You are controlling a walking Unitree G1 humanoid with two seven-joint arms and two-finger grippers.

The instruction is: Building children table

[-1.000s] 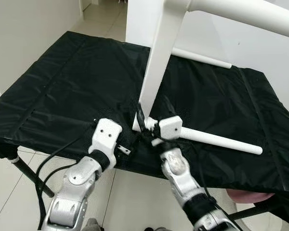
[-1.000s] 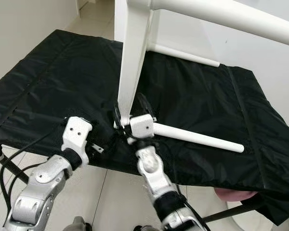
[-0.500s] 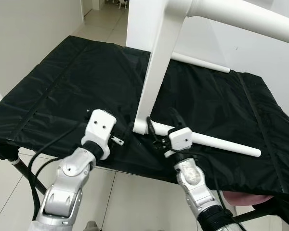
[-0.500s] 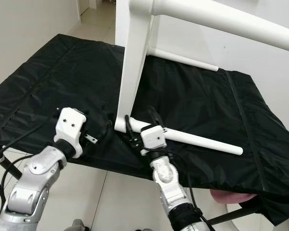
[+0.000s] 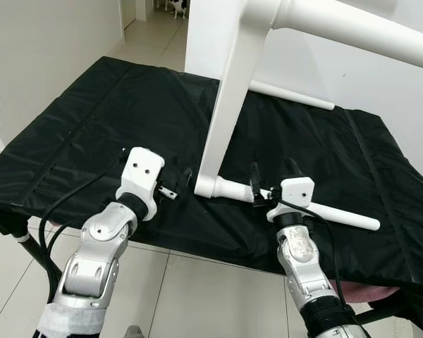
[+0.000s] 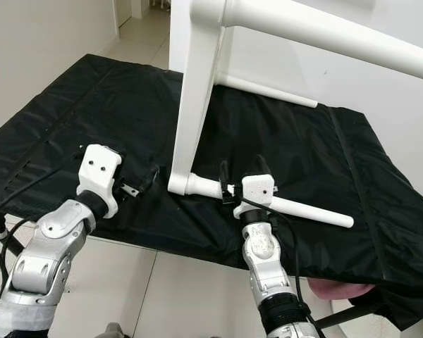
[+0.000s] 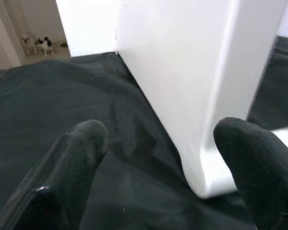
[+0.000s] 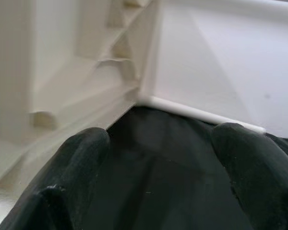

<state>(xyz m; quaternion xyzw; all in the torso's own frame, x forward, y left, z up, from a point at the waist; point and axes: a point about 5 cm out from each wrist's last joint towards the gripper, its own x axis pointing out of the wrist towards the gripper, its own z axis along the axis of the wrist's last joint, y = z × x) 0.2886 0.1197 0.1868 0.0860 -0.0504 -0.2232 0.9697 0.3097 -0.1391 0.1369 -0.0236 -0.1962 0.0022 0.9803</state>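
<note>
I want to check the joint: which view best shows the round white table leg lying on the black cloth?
The left eye view: the round white table leg shows full length, right gripper open above it. The right eye view matches. The left wrist view catches its end; the right wrist view shows another leg farther back.

Right end effector [image 5: 271, 182] slid along white leg [image 5: 338, 214] away from table corner [image 5: 206, 186]; left end effector [image 5: 182, 182] rose closer
</note>
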